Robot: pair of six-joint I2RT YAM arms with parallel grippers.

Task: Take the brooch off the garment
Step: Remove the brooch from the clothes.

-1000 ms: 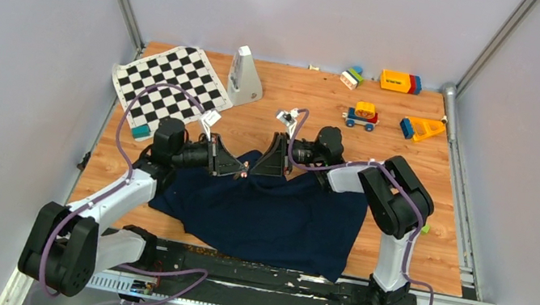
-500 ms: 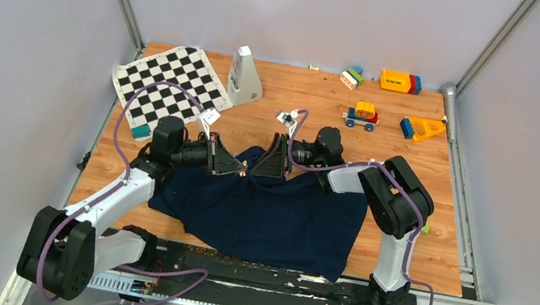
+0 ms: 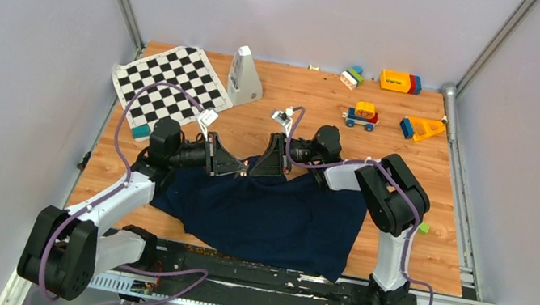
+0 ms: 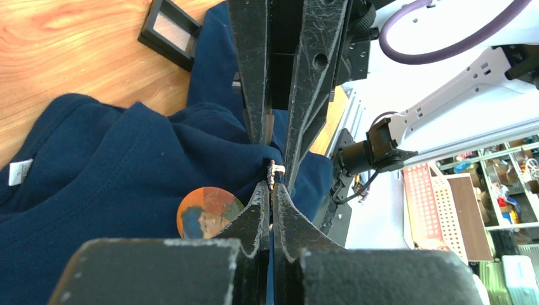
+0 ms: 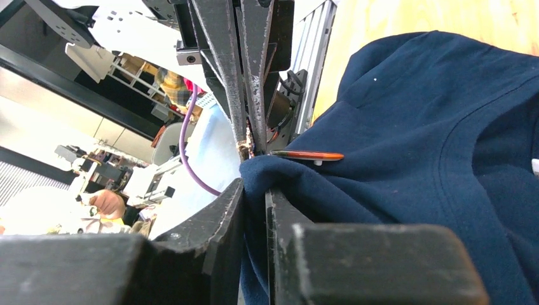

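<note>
The navy garment [image 3: 280, 220] lies crumpled at the table's near middle, with a fold raised at its far edge. My left gripper [image 3: 242, 170] and right gripper [image 3: 253, 172] meet tip to tip at that fold. In the left wrist view the brooch [image 4: 206, 213], a round orange-and-blue disc, sits on the cloth just left of my left gripper [image 4: 271, 185]. That gripper is shut on the brooch's small metal pin. Seen from the right wrist, the brooch [image 5: 307, 154] is edge-on, and my right gripper [image 5: 254, 187] is closing on the garment [image 5: 432, 127] fold under it.
A black-and-white chequered mat [image 3: 170, 88] and a white wedge-shaped object [image 3: 244, 75] stand at the far left. Toy blocks [image 3: 399, 81], a toy car [image 3: 362, 115] and an orange-blue piece [image 3: 421, 128] lie at the far right. A teal block [image 3: 141, 131] sits near the left arm.
Both grippers have shifted slightly left together, tips still meeting at the raised fold. The garment's far edge has moved a little with them.
</note>
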